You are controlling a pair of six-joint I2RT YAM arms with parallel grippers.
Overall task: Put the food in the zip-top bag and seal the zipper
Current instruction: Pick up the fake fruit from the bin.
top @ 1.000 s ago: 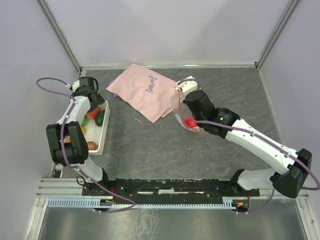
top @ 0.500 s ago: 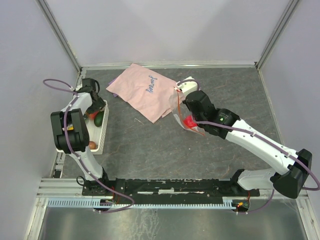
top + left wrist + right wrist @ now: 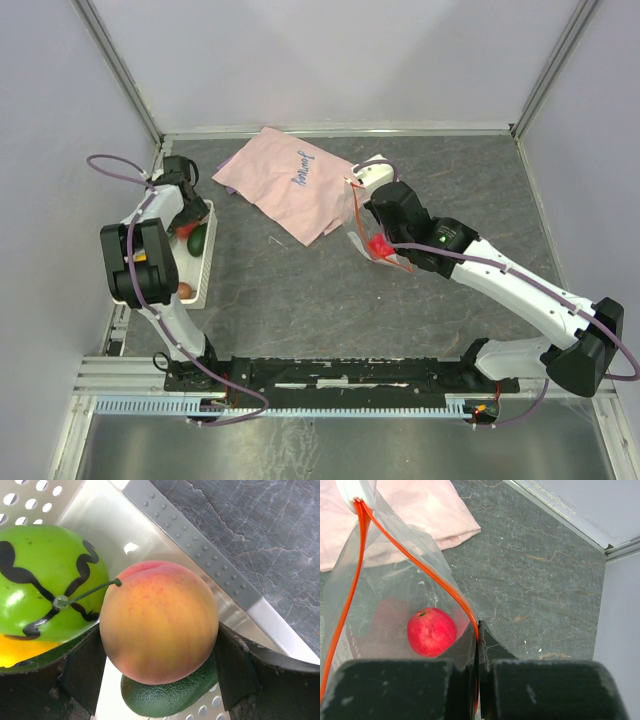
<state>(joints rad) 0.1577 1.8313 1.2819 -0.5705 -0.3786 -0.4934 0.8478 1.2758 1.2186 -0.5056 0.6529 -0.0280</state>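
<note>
In the left wrist view a peach-coloured fruit (image 3: 159, 622) fills the gap of my left gripper (image 3: 159, 667); both dark fingers (image 3: 239, 670) press its sides. It rests on a dark green fruit (image 3: 170, 696), beside a bright green fruit (image 3: 45, 580) and an orange one (image 3: 17, 654). From above, the left gripper (image 3: 185, 222) is down in the white basket (image 3: 208, 265). My right gripper (image 3: 477, 636) is shut on the red-orange zipper (image 3: 420, 562) of the clear zip-top bag (image 3: 385, 592), holding it up with its mouth open. A red fruit (image 3: 431, 631) lies inside the bag (image 3: 362, 222).
A pink cloth (image 3: 290, 180) with blue writing lies at the back, just left of the bag. A brown fruit (image 3: 183, 290) sits at the basket's near end. The basket stands against the left wall. Dark stone tabletop (image 3: 300, 300) spreads between the arms.
The left arm has reached further down into the basket and its jaws have narrowed onto the peach-coloured fruit. The right arm and the bag have stayed in place.
</note>
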